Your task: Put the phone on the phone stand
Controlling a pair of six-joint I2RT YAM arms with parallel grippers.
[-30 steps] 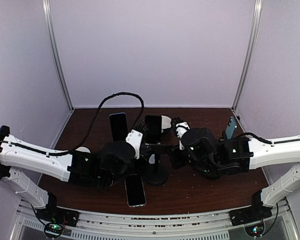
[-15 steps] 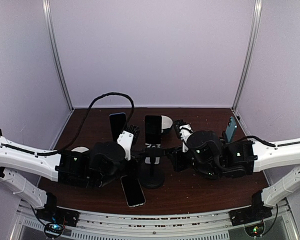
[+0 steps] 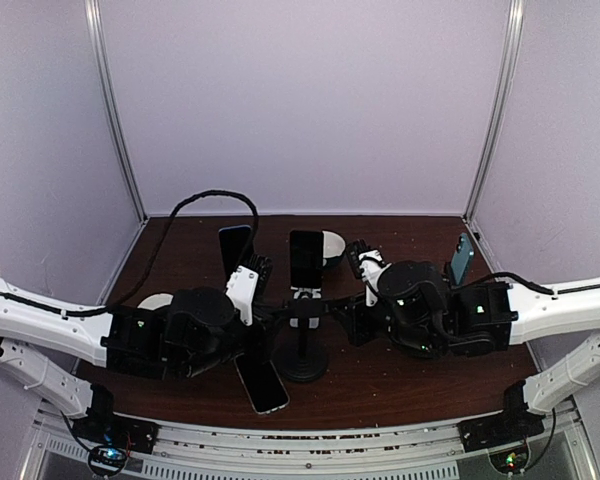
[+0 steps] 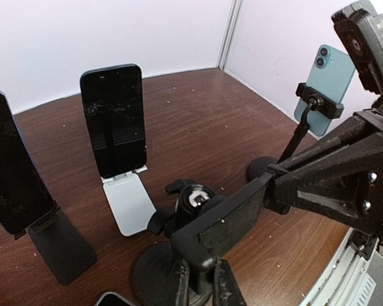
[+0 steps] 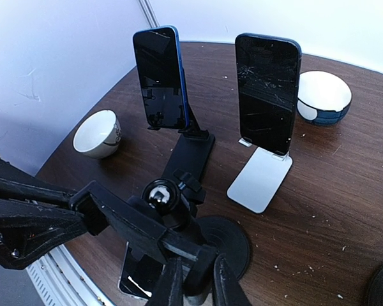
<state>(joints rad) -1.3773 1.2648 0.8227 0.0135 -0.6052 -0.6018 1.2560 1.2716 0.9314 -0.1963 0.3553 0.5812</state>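
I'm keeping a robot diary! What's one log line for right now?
left gripper shut on stand clamp | right gripper shut on stand clamp | phone flat on table, not mounted

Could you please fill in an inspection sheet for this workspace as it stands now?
Surface: brown table, scattered pale specks.
Job's things: loose phone flat near front edge; empty clamp stand mid-table.
Clutter: phone on black stand; phone on white stand; teal phone on clamp mount; white bowl; blue-and-white bowl.
Grippers: left gripper and right gripper both shut on the clamp stand's holder.
Cables: black cable looping up from left arm.
Surroundings: pale walls, metal corner posts.
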